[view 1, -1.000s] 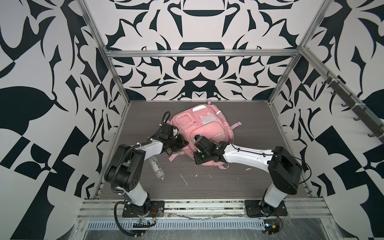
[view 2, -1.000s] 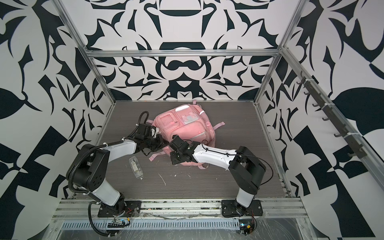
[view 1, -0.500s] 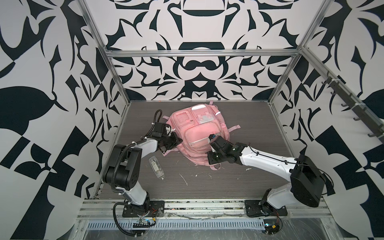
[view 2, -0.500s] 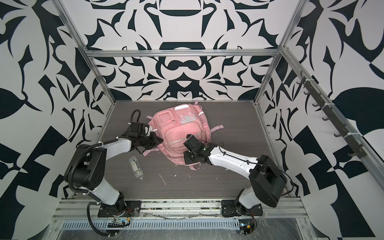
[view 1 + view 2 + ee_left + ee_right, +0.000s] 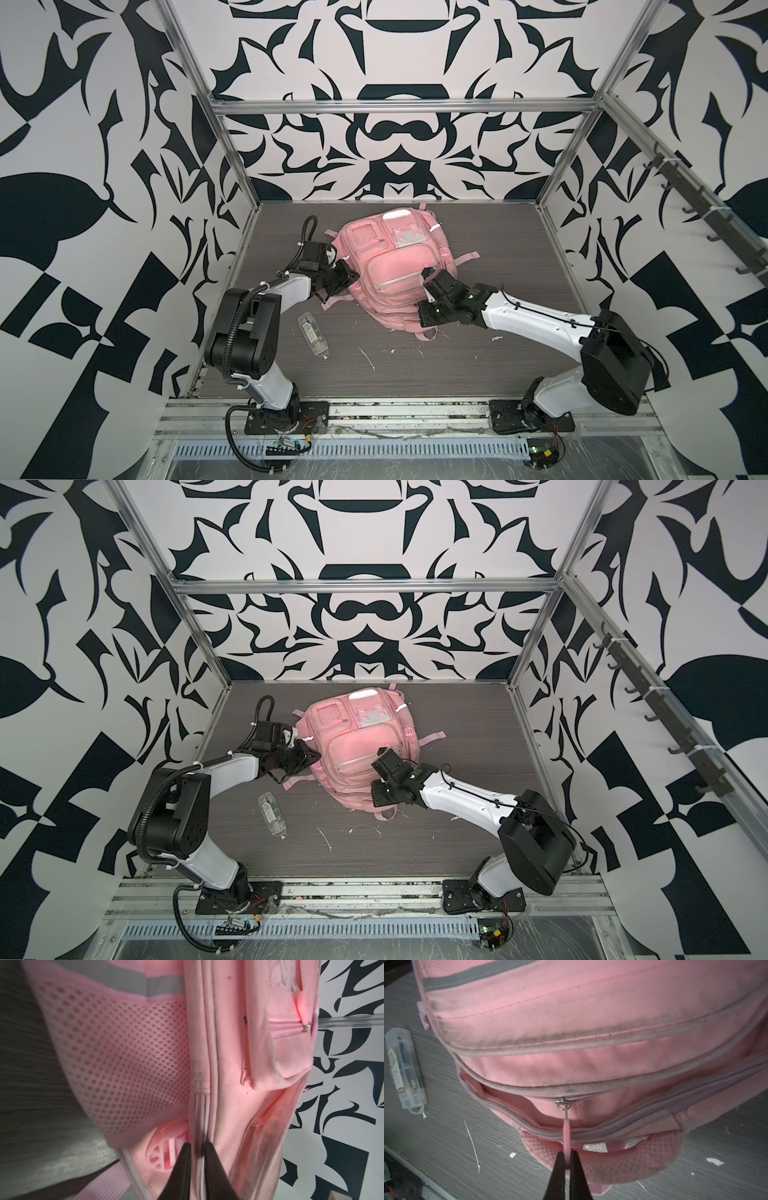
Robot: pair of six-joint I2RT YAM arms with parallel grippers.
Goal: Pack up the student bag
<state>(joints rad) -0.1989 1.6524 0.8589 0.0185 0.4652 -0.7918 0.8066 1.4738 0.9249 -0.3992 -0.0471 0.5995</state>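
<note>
Student bag [image 5: 395,266] seam pinched in left claw [image 5: 196,1147]; zip pull [image 5: 566,1130], clamped in right claw [image 5: 566,1154], has been drawn rightward: opening widened.

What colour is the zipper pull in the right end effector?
Pink zipper pull; best in right wrist view.

white shells [image 5: 536,324], black joints [image 5: 245,332], black cables [image 5: 237,322]; left claw [image 5: 197,1147] and right claw [image 5: 567,1154] tapered black

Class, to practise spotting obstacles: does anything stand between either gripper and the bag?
Nothing visible does. The right gripper is shut on the bag's zip pull; the left gripper pinches its side seam. The case lies apart.
</note>
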